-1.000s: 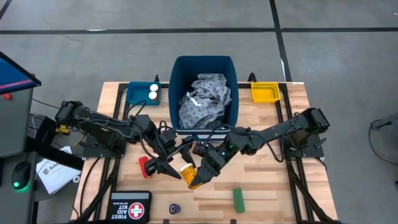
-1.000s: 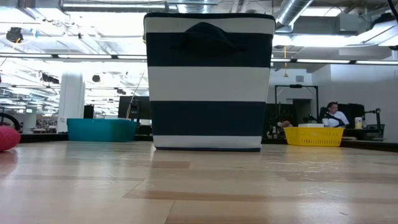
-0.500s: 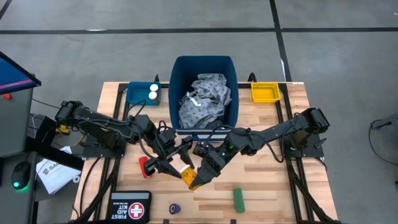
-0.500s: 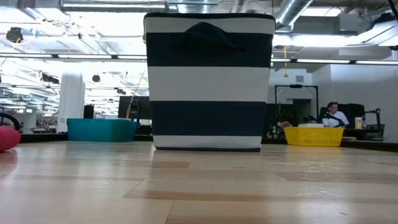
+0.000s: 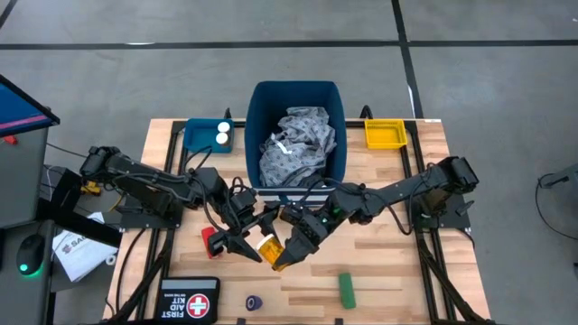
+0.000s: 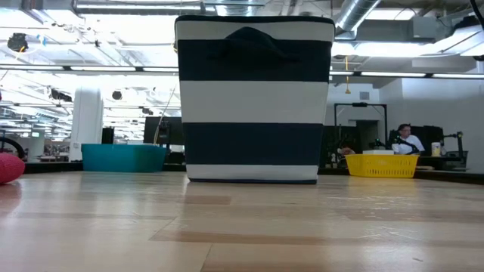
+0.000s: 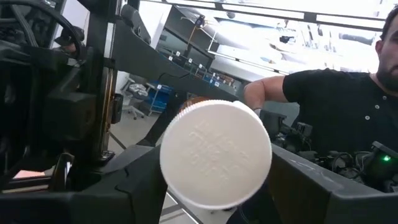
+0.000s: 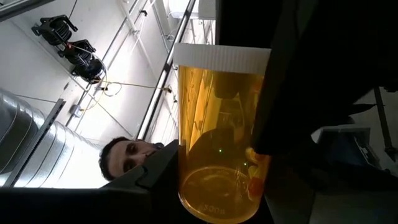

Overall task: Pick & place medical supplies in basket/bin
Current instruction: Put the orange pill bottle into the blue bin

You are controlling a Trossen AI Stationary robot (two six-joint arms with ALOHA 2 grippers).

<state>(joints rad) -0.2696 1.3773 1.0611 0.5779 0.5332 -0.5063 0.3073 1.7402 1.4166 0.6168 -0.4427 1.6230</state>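
Observation:
An orange bottle [image 5: 271, 247] with a white cap hangs above the table's middle, between my two grippers. My right gripper [image 5: 287, 255] is shut on its orange body [image 8: 217, 124]. My left gripper [image 5: 254, 246] comes from the table's left and faces the cap [image 7: 216, 154], one finger on each side of it. The grey gown [image 5: 298, 144] lies inside the dark blue bin [image 5: 336, 126]. A red cylinder [image 5: 209, 239], a green cylinder [image 5: 346, 289] and a dark blue roll [image 5: 256, 303] lie on the table. My left gripper has the white cap's rim [image 7: 171, 180] between its two fingers, coming at the cap end-on, about level. The cap hides where the pads meet it. My right gripper pinches the orange body [image 8: 186, 155] between its two fingers, which lie across the bottle. It comes about level from the table's right. The bottle is lifted clear of the table.
A teal tray [image 5: 194, 137] with two white bottles [image 5: 222, 133] stands left of the bin and a yellow tray [image 5: 384, 134] right of it. The black FIRST AID KIT pouch [image 5: 190, 301] lies at the near left edge. A person [image 7: 336, 106] stands beyond the table.

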